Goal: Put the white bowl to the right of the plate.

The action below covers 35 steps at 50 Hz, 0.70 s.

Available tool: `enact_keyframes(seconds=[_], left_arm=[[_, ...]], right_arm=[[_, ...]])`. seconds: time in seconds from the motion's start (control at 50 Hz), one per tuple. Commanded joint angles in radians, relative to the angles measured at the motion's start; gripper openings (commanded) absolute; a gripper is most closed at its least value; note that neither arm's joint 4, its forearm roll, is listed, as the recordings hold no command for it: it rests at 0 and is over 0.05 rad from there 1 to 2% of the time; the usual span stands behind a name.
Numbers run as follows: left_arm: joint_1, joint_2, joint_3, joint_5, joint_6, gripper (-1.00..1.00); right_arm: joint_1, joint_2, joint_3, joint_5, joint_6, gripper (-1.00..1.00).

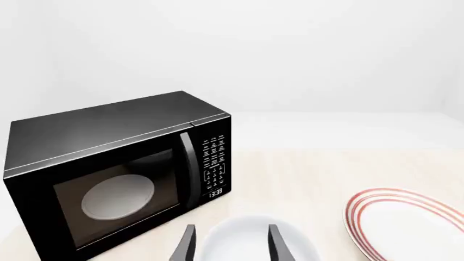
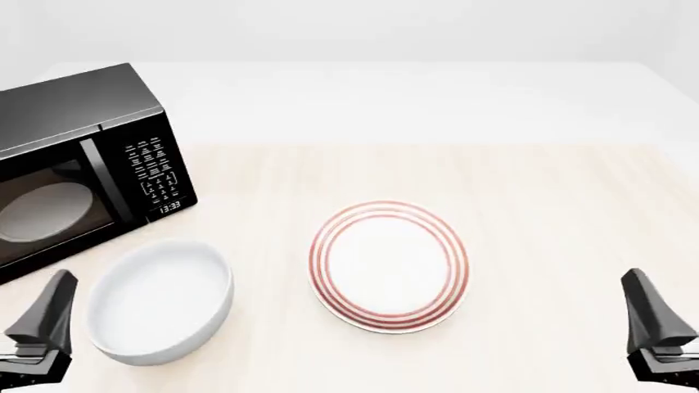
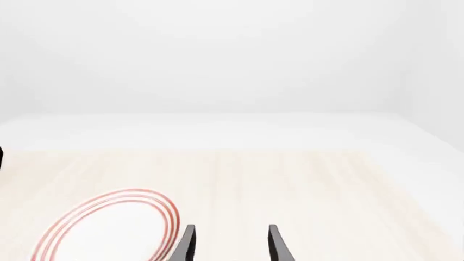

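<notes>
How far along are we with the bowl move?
Nothing is done yet: the white bowl sits left of the plate, beside the microwave. Nothing is in hand; the left tool is open at the near left of the bowl, right tool open and idle. Grasp, carry and placement remain.

1. The left gripper sits low at the near edge, well to the left of the plate, its fingers spread with a clear gap and holding nothing.
2. The right gripper sits well to the plate's right, equally near, fingers likewise parted and empty.
</notes>
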Motion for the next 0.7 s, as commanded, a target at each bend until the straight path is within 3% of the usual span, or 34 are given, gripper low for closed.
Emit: enact_keyframes(seconds=[0.02, 0.12, 0.18, 0.32, 0.34, 0.38, 0.44, 0.48, 0.62, 0.7], left_arm=[[0.0, 0.004, -0.003, -0.001, 0.0, 1.0], [0.0, 0.004, -0.003, -0.001, 0.0, 1.0], [0.0, 0.004, -0.003, -0.001, 0.0, 1.0], [0.0, 0.004, -0.003, -0.001, 0.0, 1.0], [0.0, 0.004, -0.003, -0.001, 0.0, 1.0], [0.0, 0.004, -0.003, -0.001, 0.0, 1.0], [0.0, 0.004, -0.003, -0.001, 0.0, 1.0], [0.0, 0.004, -0.003, -0.001, 0.0, 1.0], [0.0, 0.004, -0.003, -0.001, 0.0, 1.0], [0.0, 0.004, -0.003, -0.001, 0.0, 1.0]], right_arm=[[0.008, 0.0, -0.002, 0.008, -0.016, 1.0], [-0.006, 0.039, 0.0, -0.02, -0.036, 1.0], [-0.029, 0.049, -0.002, -0.031, -0.006, 1.0], [0.024, 0.032, -0.029, -0.001, -0.024, 1.0], [0.026, 0.07, -0.035, -0.014, -0.013, 1.0], [0.044, 0.114, -0.039, -0.042, -0.045, 1.0], [0.07, 0.193, -0.067, -0.084, -0.01, 1.0], [0.087, 0.221, -0.088, -0.094, -0.032, 1.0], [0.191, 0.449, -0.185, -0.2, -0.019, 1.0], [0.257, 0.564, -0.259, -0.224, -0.043, 1.0]])
